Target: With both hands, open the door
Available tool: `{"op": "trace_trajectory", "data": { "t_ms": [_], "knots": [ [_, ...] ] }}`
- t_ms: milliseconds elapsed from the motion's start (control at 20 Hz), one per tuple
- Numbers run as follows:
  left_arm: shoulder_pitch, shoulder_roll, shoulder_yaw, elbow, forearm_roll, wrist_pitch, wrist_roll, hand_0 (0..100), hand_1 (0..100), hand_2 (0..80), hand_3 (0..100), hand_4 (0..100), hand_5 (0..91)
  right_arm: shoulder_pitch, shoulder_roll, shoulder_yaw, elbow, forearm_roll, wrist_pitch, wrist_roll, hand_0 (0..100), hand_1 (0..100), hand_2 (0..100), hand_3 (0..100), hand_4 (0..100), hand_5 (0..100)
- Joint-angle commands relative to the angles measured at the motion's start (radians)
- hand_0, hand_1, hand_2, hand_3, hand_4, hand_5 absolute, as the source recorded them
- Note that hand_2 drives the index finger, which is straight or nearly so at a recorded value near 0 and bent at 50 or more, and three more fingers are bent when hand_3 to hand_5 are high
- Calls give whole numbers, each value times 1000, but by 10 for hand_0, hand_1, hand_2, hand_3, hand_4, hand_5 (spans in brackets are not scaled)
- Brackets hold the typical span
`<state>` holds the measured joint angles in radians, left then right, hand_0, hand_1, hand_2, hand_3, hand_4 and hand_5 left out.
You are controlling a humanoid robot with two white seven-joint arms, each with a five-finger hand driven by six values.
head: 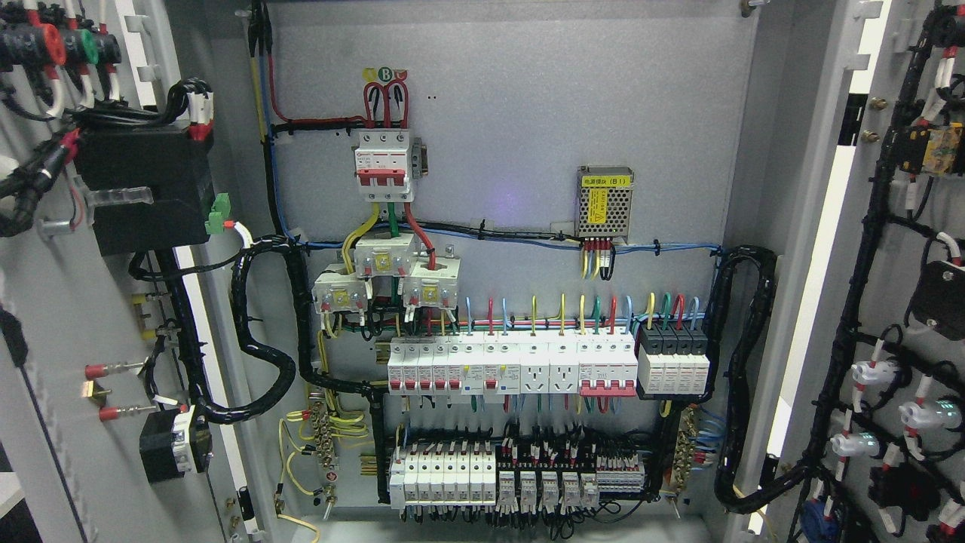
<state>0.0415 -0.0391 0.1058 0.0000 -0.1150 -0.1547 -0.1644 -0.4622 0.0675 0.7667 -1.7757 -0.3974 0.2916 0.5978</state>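
Observation:
Both doors of the grey electrical cabinet stand swung wide. The left door (68,317) shows its inner face with a black box, red and green button backs and black cable looms. The right door (897,226) shows its inner face with wiring and white lamp backs. Between them the cabinet's back panel (513,113) is in full view, carrying a red-and-white main breaker (383,162), rows of white breakers (513,366) and terminal blocks (520,471). Neither of my hands nor arms shows anywhere in the head view.
A small metal power supply (604,202) with a yellow label is mounted at the right of the panel. Thick black corrugated conduits (264,362) loop from each door into the cabinet. Coloured wires run across the middle.

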Motion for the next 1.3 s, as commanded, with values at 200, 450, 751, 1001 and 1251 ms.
{"op": "trace_trajectory", "data": {
  "t_ms": [200, 450, 751, 1001, 1251],
  "knots": [
    [0, 1, 0, 15, 0, 0, 0, 0, 0, 0, 0, 0, 0, 4, 22, 3, 21, 22, -5, 4, 382, 0, 0, 0, 0, 0],
    [0, -1, 0, 15, 0, 0, 0, 0, 0, 0, 0, 0, 0, 30, 18, -90, 30, 48, -14, -62, 382, 0, 0, 0, 0, 0],
    [0, 1, 0, 15, 0, 0, 0, 0, 0, 0, 0, 0, 0, 98, -23, -165, 27, 69, -67, -153, 382, 0, 0, 0, 0, 0],
    [0, -1, -5, 14, 0, 0, 0, 0, 0, 0, 0, 0, 0, 175, -69, -204, 22, 71, -170, -205, 382, 0, 0, 0, 0, 0],
    [53, -10, -9, -177, -5, -6, 0, 0, 0, 0, 0, 0, 0, 278, -133, -240, -28, 69, -310, -245, 382, 0, 0, 0, 0, 0]
  ]
}}
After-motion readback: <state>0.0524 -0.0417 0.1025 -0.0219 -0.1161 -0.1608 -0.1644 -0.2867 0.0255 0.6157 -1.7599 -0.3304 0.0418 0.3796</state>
